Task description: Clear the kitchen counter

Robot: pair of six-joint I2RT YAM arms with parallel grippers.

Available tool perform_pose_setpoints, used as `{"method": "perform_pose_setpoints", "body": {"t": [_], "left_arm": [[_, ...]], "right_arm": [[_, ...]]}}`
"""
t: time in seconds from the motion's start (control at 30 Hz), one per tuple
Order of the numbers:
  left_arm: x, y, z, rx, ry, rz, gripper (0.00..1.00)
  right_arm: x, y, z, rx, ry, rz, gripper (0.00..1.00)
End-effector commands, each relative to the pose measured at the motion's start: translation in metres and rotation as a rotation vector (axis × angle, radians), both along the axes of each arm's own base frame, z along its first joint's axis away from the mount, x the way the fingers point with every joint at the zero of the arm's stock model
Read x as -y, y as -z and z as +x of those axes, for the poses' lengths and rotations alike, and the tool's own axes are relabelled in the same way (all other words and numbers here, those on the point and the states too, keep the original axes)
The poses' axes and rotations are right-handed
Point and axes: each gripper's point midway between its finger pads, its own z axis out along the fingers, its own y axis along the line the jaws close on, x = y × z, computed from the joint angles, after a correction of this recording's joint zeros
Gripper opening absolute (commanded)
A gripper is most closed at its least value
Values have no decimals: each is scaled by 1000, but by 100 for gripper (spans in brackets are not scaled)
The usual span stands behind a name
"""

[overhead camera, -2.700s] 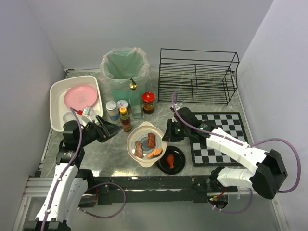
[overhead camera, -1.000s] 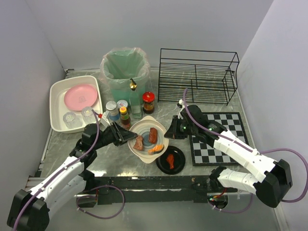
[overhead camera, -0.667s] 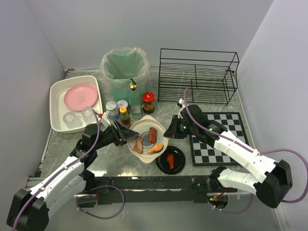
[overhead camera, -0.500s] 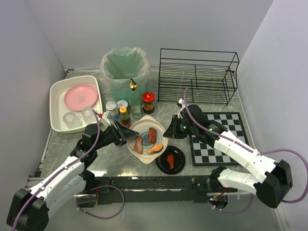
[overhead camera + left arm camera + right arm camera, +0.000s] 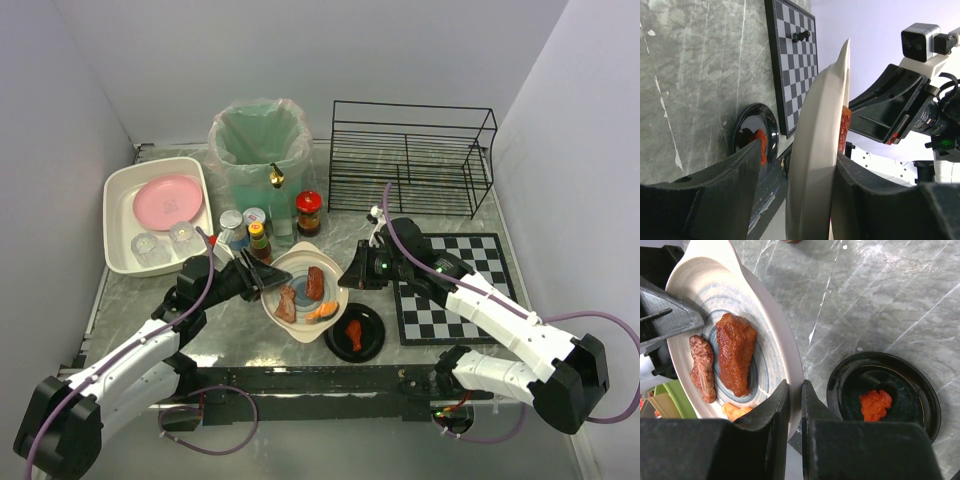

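Your counter (image 5: 345,228), the grey marble top with white veins, runs under both arms and carries everything in the scene. Both grippers sit over its middle, well above the surface and facing each other across a cream plate (image 5: 305,290).

Your right gripper (image 5: 348,277) is pinched on the plate's right rim. In the right wrist view its two fingers are pressed together with the thin edge caught between them. Your left gripper (image 5: 264,283) is at the opposite rim with its jaws spread. In the left wrist view the edge stands between the two fingers, with a clear gap on one side, so it is not clamped.

The plate carries two brown pieces of meat and a small orange piece. It looks raised off the counter, since marble shows beyond its underside in the left wrist view.

A black dish (image 5: 355,333) with an orange-red piece of food rests on the counter just in front of the plate, below your right gripper. The checkered mat (image 5: 455,290) lies to the right, under your right arm. At the back of the counter stand a lined bin (image 5: 258,150), a wire rack (image 5: 410,160), a few bottles and jars, and a white tub (image 5: 113,205) at the left.
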Motion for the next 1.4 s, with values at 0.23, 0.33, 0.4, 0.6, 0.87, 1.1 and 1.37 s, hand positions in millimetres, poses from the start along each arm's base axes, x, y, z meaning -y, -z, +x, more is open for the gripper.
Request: {"method": "perform_pose_setpoints", "body": {"t": [0.23, 0.33, 0.4, 0.6, 0.87, 1.1, 1.37], "left_arm": [[2, -21, 10, 59, -32, -35, 38], [4, -20, 9, 54, -17, -36, 20], [5, -20, 7, 54, -3, -39, 9], [6, -29, -2, 72, 21, -53, 1], [-4, -55, -8, 128, -19, -39, 1], [-5, -77, -9, 161, -16, -39, 1], [-1, -172, 3, 338, -10, -33, 1]], "right_arm": [[-21, -65, 2, 134, -50, 222, 0], [-20, -66, 3, 140, -42, 222, 0], [-20, -63, 4, 140, -37, 217, 0], [-22, -66, 5, 147, -43, 223, 0], [4, -84, 28, 257, 61, 103, 50], [50, -117, 55, 386, 215, -3, 58], [74, -111, 54, 392, 279, -20, 58]]}}
